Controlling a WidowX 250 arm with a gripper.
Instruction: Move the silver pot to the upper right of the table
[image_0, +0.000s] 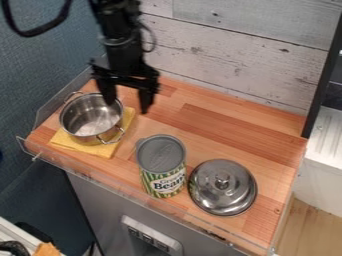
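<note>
Silver pot (87, 117): on yellow cloth (105, 150), just left of and below my tool (127, 106) in view. Tool spread wide, gripping nothing; one finger overlaps the pot's rim, contact unclear. Can (161, 162) and lid (224, 192) lie below the tool on the bench (227, 126). Progress, my estimate: alignment only; grasp, carry rightward and release remain.

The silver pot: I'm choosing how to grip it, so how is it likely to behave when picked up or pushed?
The silver pot looks like shiny metal, so it should stay stiff but may be slippery. Open and seemingly empty, it is probably fairly light for its size. If pushed, it might drag the yellow cloth under it along.
</note>
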